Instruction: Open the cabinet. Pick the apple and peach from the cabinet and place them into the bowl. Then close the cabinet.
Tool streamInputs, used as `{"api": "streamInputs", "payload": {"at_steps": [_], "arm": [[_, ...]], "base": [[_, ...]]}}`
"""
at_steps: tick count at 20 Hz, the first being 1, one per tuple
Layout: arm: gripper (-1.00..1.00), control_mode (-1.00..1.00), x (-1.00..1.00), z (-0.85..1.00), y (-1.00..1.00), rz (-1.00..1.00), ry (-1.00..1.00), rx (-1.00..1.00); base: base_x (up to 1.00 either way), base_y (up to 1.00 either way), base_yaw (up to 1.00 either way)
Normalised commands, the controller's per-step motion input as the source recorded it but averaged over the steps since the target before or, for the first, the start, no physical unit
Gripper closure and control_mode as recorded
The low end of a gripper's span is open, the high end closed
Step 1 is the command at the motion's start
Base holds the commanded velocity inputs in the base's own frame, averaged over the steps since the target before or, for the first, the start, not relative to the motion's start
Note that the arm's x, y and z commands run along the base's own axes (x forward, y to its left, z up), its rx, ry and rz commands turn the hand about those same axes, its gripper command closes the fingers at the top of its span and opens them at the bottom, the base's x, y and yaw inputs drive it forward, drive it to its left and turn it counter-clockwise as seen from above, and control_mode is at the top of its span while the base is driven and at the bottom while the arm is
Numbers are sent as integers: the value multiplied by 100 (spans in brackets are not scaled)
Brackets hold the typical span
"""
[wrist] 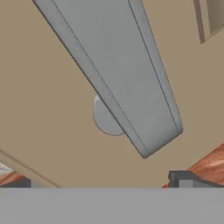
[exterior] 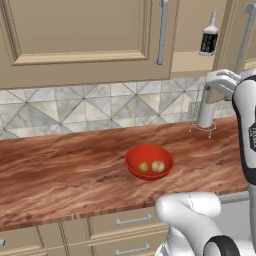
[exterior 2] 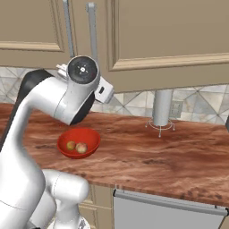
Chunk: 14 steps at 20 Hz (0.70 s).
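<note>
The beige cabinet (exterior: pixel 75 35) hangs above the counter. Its left door is shut; the right door (exterior: pixel 240 35) stands ajar and shows a gap of shelf. On the wooden counter (exterior: pixel 60 175) the red bowl (exterior: pixel 149 152) (exterior 2: pixel 78 134) holds two fruits, a yellowish-green one (exterior: pixel 144 167) (exterior 2: pixel 70 145) and a paler pinkish one (exterior: pixel 158 166) (exterior 2: pixel 81 147). My gripper (wrist: pixel 101 180) is open, its dark fingertips (wrist: pixel 186 178) wide apart. It sits close under the lower end of a grey bar handle (wrist: pixel 127 83) (exterior 2: pixel 91 27) on a door and holds nothing.
A white bottle with a black label (exterior: pixel 209 36) stands on the shelf in the gap. A grey cylinder on a wire stand (exterior: pixel 205 112) (exterior 2: pixel 162 107) is at the back of the counter, right of the bowl. Drawers (exterior: pixel 132 220) run below the counter edge.
</note>
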Motion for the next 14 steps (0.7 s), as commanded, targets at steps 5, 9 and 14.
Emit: {"api": "streamInputs", "payload": {"at_steps": [5,9,14], "arm": [[-100,-100,86,-24,-1,0,-25,3],[-100,-100,88,-2,0,0,-41,8],[-100,-100,81,0,0,6,-46,18]], "base": [[0,0,0],[0,0,0],[0,0,0]]}}
